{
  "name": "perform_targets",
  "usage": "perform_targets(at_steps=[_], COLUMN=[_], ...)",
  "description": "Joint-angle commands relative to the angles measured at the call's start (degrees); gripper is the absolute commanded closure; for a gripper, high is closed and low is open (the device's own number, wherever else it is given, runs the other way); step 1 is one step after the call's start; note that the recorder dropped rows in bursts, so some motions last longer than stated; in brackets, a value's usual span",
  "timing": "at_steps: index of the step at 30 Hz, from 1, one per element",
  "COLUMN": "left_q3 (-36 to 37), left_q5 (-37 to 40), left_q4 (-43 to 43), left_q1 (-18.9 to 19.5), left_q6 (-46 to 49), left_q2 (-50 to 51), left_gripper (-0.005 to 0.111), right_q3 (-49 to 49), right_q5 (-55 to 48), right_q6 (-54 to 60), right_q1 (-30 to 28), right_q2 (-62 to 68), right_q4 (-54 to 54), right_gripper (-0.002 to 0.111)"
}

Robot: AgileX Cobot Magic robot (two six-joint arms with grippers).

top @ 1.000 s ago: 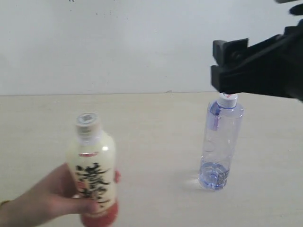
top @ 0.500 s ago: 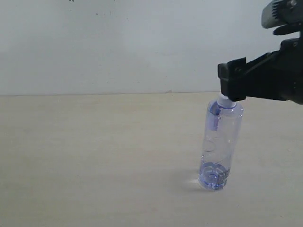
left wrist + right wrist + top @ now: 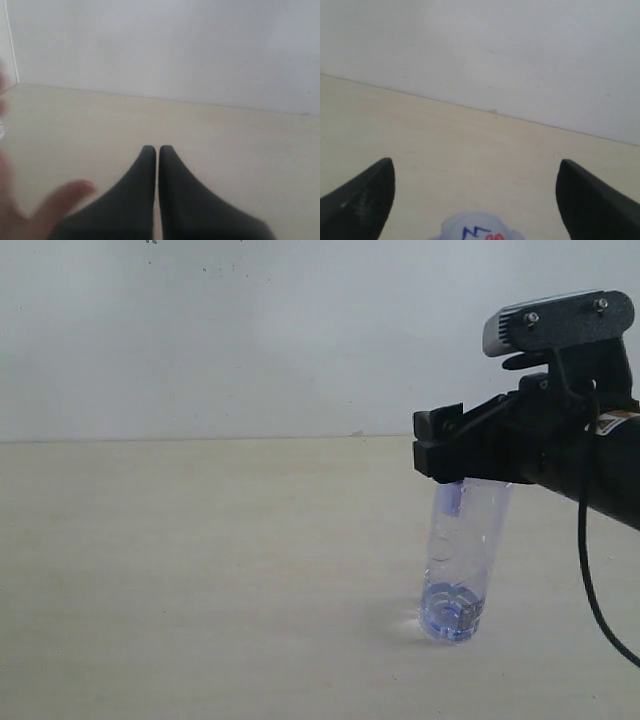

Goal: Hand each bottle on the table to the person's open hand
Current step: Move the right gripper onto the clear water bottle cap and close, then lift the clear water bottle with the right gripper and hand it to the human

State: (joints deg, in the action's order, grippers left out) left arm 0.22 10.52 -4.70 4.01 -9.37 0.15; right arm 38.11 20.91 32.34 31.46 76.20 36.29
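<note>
Bluish bottle (image 3: 458,560) at 4 o'clock on table (image 3: 200,570) not yet handed over — right gripper (image 3: 475,170) spread over its cap (image 3: 477,231), left gripper (image 3: 157,150) pinched empty; person's hand (image 3: 30,215) blurred, can't tell its grasp.

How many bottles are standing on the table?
1. The clear bluish bottle stands on the table, at the right of the exterior view, its top under the open right gripper. No other shows.
</note>
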Motion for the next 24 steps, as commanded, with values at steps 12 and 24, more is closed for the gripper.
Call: perform_targets(at_steps=[12,24], left_q3=[-0.22,-0.22], left_q5=[-0.25,-0.25], left_q4=[-0.2,-0.2], left_q1=[0.15,0.15], left_q6=[0.14,0.14], left_q2=[-0.15,-0.15], left_gripper=[0.103,0.103], right_q3=[-4.29,-4.29], right_q5=[2.82,1.14], right_q6=[-3.72,-5.92], right_q1=[-0.12,-0.12], right_q2=[-0.04,-0.04], right_q4=[-4.08,-3.54], right_gripper=[0.029,0.103])
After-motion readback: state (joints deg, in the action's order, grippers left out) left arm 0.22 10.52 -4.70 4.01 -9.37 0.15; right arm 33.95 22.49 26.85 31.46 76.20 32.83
